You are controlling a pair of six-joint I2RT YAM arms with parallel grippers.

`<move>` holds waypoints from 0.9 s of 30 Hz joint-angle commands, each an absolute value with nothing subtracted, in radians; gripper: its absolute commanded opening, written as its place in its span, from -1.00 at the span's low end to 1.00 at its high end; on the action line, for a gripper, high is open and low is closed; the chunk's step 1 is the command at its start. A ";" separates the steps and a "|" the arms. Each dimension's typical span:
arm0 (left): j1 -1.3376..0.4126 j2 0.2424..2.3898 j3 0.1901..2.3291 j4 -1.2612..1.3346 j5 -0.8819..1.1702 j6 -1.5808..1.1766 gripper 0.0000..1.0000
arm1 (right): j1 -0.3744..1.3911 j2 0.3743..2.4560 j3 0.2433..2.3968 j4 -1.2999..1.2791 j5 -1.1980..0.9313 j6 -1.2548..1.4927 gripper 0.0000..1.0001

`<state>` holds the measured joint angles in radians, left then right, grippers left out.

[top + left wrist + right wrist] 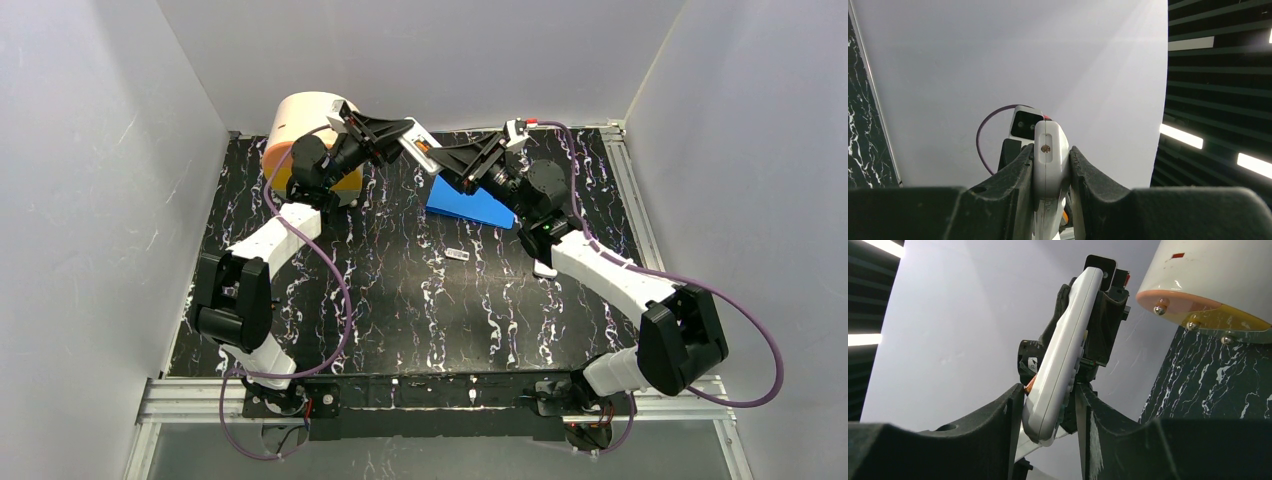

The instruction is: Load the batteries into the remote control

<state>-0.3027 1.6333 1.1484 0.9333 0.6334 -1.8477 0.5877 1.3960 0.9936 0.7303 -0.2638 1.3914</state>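
Right wrist: slim white remote control (1060,365)

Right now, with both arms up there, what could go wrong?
The remote control hangs in mid-air, clamped in the left jaws with the right jaws around its other end. If the arms pull or twist unevenly, it could slip and drop onto the table. The arms, so close, might collide.

remote control (1049,165) bottom cropped, blue wedge (470,205) partly behind right arm (600,270), pale tabletop scrap (457,254) too small to identify
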 commanded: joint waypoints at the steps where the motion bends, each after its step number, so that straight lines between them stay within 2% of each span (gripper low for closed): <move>1: -0.308 1.605 1.151 0.982 0.649 -1.836 -1.00 | 0.585 1.394 1.038 0.604 -0.236 1.372 -0.04; 8: -0.308 1.594 1.163 0.982 0.654 -1.814 -1.00 | 0.586 1.394 1.056 0.422 -0.217 1.335 -0.18; 15: -0.308 1.579 1.160 0.982 0.656 -1.797 -1.00 | 0.586 1.394 1.083 0.272 -0.198 1.321 -0.43; 20: -0.308 1.562 1.157 0.962 0.665 -1.709 -1.00 | 0.585 1.385 1.112 0.206 -0.182 1.249 -0.49; 21: -0.308 1.549 1.159 0.934 0.671 -1.654 -1.00 | 0.585 1.379 1.115 0.207 -0.181 1.223 -0.42; 25: -0.306 1.494 1.159 0.771 0.693 -1.386 -1.00 | 0.563 1.330 1.064 0.386 -0.222 1.198 0.25; 27: -0.306 1.488 1.156 0.749 0.717 -1.341 -1.00 | 0.558 1.302 1.033 0.472 -0.227 1.197 0.44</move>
<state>-0.2989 1.5940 1.1412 0.7990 0.6537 -1.5372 0.5777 1.3727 1.0771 0.3431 -0.2344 1.2613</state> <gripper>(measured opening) 0.240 0.652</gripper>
